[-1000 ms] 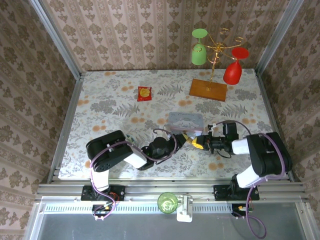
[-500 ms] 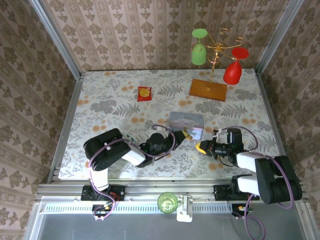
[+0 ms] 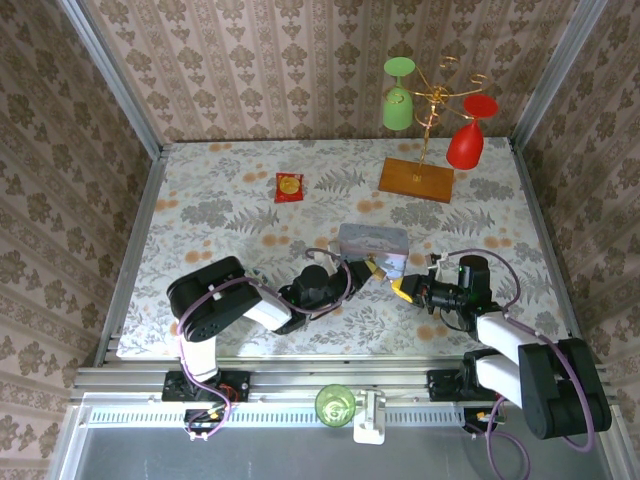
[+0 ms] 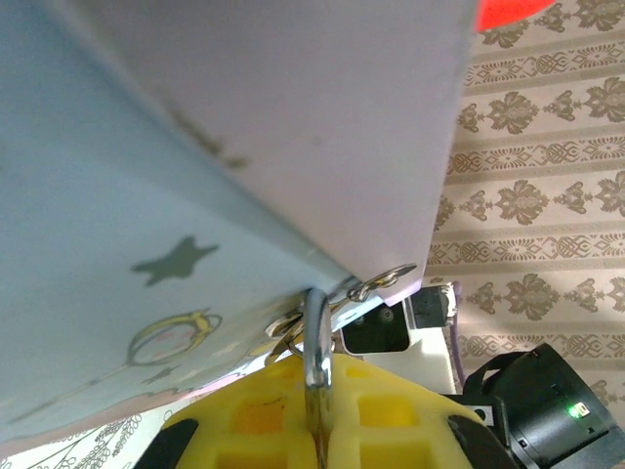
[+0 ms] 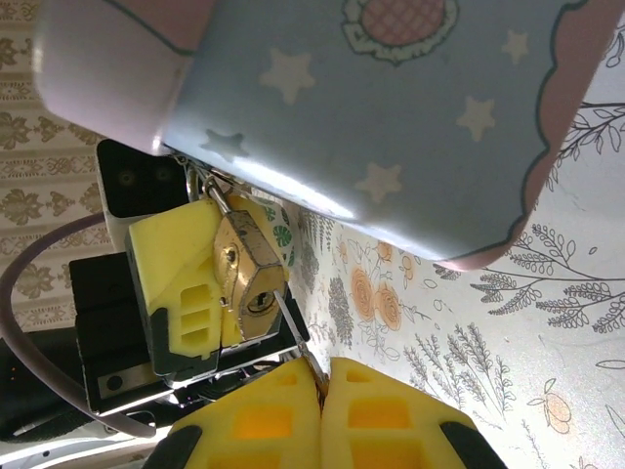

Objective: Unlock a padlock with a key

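Overhead, the left hand (image 3: 363, 268) and the right hand (image 3: 404, 288) are seen brought close together above the floral bench (image 3: 230, 250), just in front of the pale blue tin (image 3: 372, 240). A red-and-yellow packet (image 3: 289, 186) lies well apart, farther back.

From the left wrist, the yellow fingers (image 4: 391, 415) are seen closed tight on the silvery shackle of the padlock (image 4: 315, 352), which stands upright between them. The padlock is held right beside the tin's lower edge, and the tin's small metal clasp (image 4: 386, 281) is seen next to the shackle.

From the right wrist, the brass body of the padlock is shown held off the bench just below the tin, against one yellow finger of the left hand. The right hand's fingers (image 5: 264, 420) are pressed together on the key (image 5: 293, 337), whose slim blade is angled up to the padlock's keyhole face. How far it has entered cannot be told.
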Robot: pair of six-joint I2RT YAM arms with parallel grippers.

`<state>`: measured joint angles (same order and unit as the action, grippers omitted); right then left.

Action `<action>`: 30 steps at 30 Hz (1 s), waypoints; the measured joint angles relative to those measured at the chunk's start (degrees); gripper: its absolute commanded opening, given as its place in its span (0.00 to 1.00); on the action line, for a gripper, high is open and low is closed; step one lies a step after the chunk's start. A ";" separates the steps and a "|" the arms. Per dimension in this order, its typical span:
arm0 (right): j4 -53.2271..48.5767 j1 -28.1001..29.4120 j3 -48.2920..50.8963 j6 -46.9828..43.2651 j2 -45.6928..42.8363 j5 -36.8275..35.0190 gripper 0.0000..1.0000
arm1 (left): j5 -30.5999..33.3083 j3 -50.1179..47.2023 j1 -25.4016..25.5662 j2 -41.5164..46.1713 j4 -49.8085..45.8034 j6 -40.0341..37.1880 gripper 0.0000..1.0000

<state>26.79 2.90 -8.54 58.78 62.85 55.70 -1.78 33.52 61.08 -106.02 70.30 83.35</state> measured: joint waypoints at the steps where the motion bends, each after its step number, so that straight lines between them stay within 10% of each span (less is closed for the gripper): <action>1: 0.26 0.00 0.00 0.26 0.26 0.00 0.00 | 0.00 0.11 0.00 0.00 0.00 0.00 0.00; 30: -1.51 0.70 0.00 1.42 -2.82 0.20 0.00 | 0.00 0.74 0.37 0.00 0.79 0.00 0.00</action>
<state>25.28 3.60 -8.54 60.20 60.03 55.90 -1.78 34.26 61.45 -106.02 71.09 83.35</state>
